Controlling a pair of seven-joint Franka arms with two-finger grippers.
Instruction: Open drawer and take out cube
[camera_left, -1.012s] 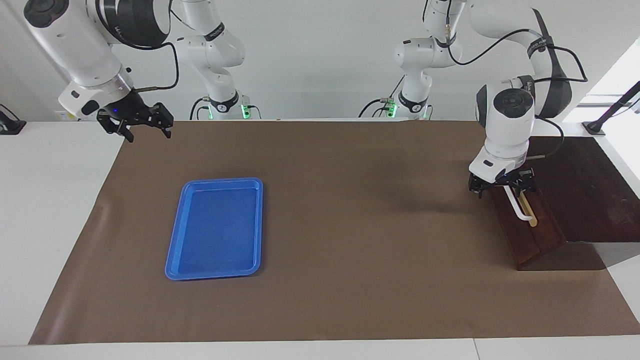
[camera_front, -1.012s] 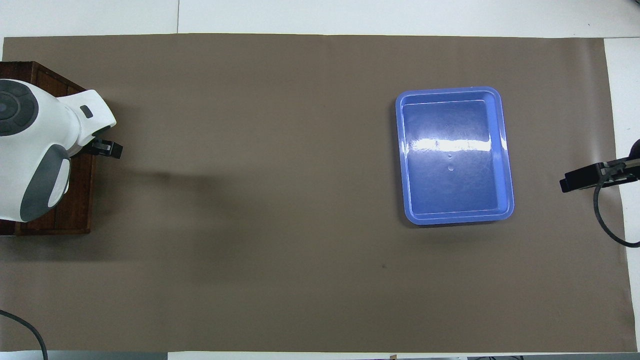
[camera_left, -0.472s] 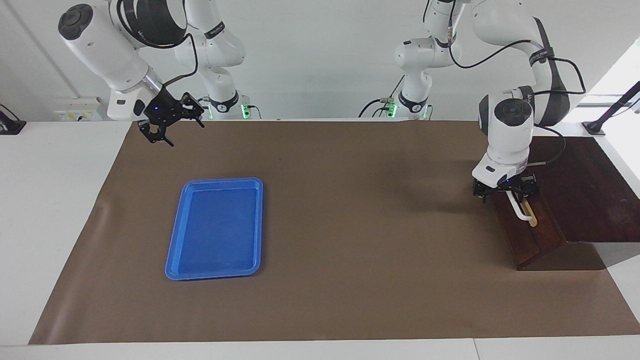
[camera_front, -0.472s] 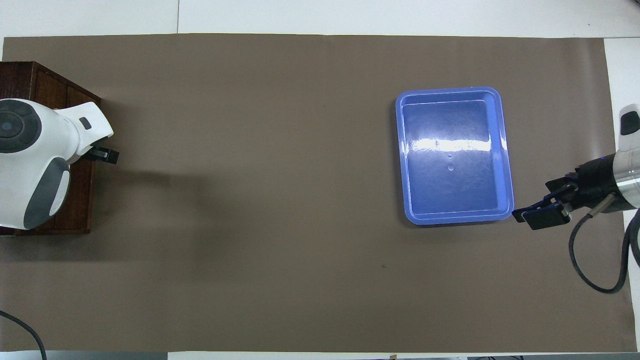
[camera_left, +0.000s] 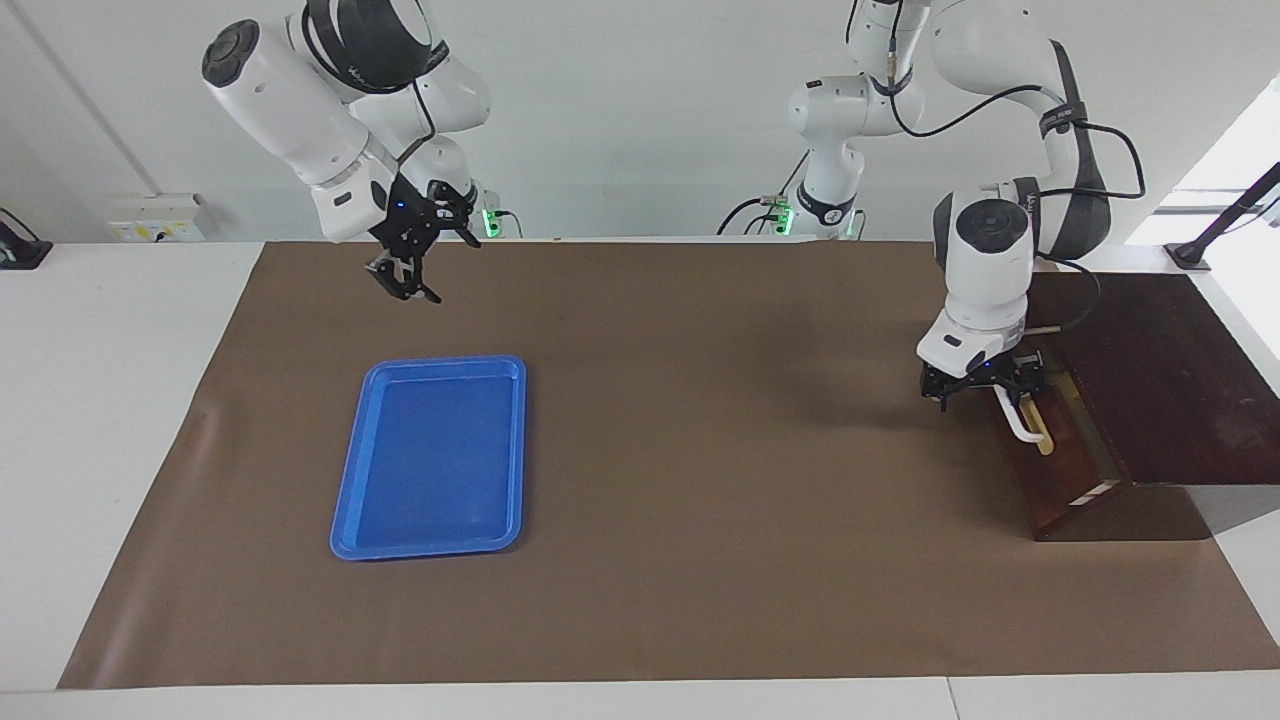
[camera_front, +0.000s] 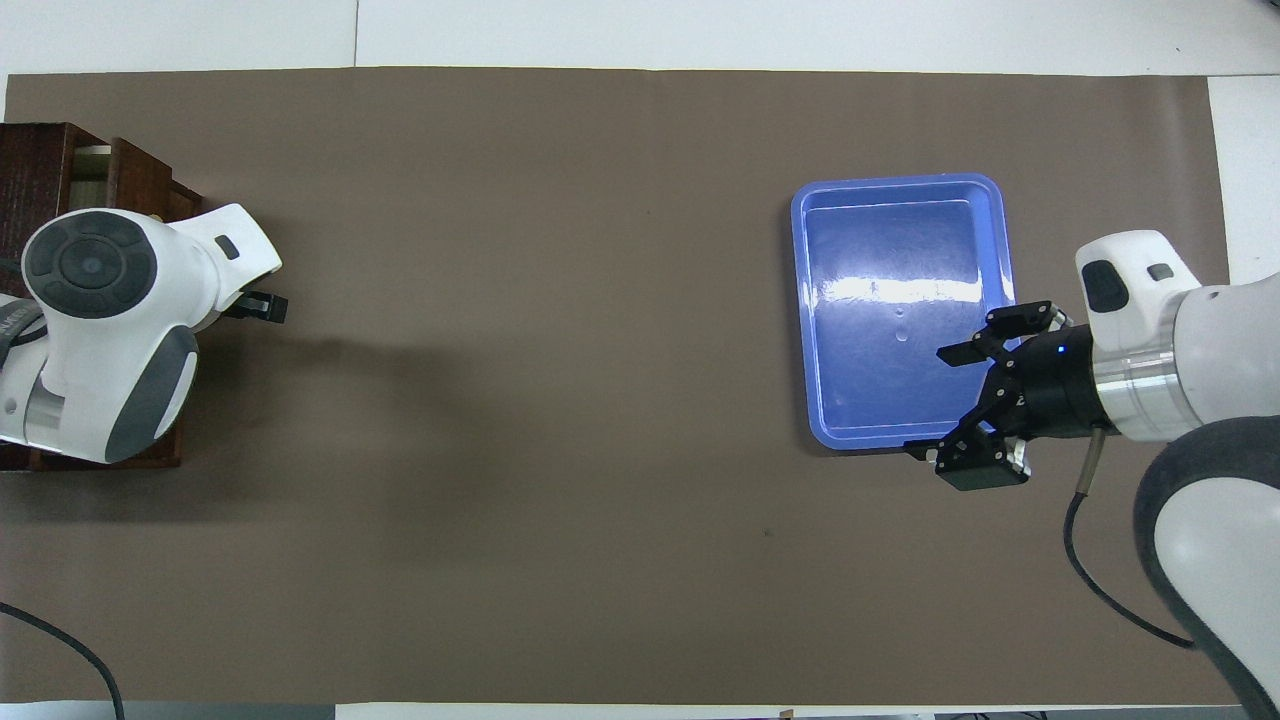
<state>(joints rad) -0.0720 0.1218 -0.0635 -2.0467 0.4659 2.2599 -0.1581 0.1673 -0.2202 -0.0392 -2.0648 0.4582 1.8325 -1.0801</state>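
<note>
The left hand (camera_left: 985, 385) is at the white handle (camera_left: 1015, 420) of the drawer (camera_left: 1050, 450), its fingers open around the bar at the end nearer the robots. The drawer belongs to a dark wooden box (camera_left: 1160, 380) at the left arm's end of the worktop (camera_left: 700, 560) and stands slightly pulled out: a pale strip of its interior shows between the drawer front and the box top in the facing view, and again at the box's farther corner in the overhead view (camera_front: 90, 160). The cube is not visible; the opened gap is narrow, and in the overhead view the left arm's white wrist (camera_front: 100, 320) covers most of the box. The right hand (camera_left: 415, 255) hangs in the air with fingers spread, holding nothing, over the brown mat (camera_left: 700, 450) between the robots and a blue tray (camera_left: 430, 460). In the overhead view this hand (camera_front: 975, 405) overlaps the tray's nearer corner (camera_front: 1000, 425), but the facing view shows it raised and well apart from the tray. The tray lies flat toward the right arm's end of the worktop, far from the box, with open mat between them.
</note>
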